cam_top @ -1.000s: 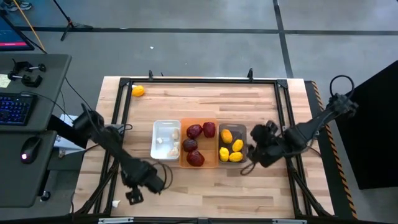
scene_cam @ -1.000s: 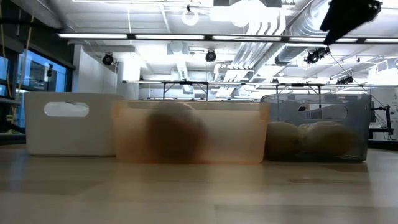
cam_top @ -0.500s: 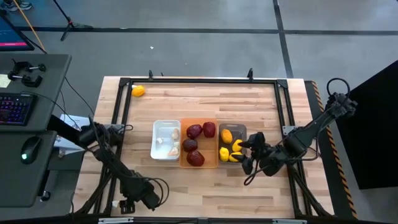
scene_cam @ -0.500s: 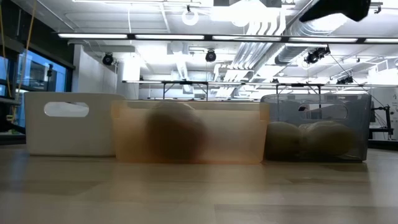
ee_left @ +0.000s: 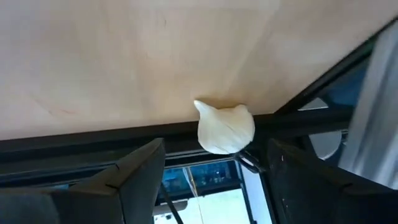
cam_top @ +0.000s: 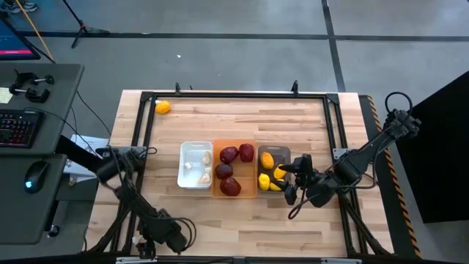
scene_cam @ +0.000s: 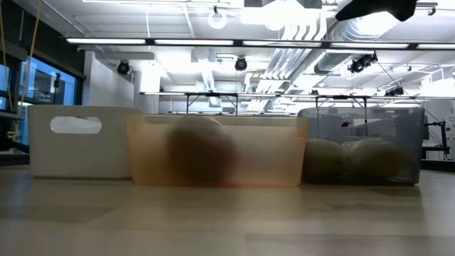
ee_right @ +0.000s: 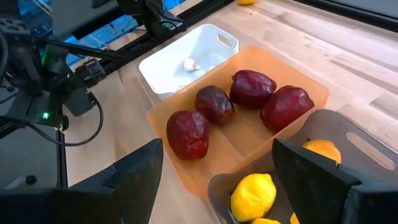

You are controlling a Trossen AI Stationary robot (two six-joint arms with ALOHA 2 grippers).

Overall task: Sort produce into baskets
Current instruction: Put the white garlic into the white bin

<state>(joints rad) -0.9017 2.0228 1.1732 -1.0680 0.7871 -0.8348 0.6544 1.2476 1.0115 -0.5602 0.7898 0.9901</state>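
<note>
Swung down to the wooden table's [cam_top: 242, 117] near-left corner, the left claw [ee_left: 211, 177] gapes empty over a stray whitish garlic bulb [ee_left: 225, 127] at the black frame rail, while the right claw [ee_right: 214, 186] hangs open, holding nothing, above the sorted white [cam_top: 192, 154], orange [cam_top: 236, 193] and grey plastic baskets [cam_top: 282, 152].

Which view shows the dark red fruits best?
The right wrist view: all four dark red fruits lie sharp and unblocked in the orange bin. The high view shows them small; the low view only a brown blur; the left wrist view none.

We see only blurred brown shapes through the translucent orange plastic bin [scene_cam: 217, 151]; in the high view the right arm hides part of the dark grey bin [cam_top: 272, 152].
</note>
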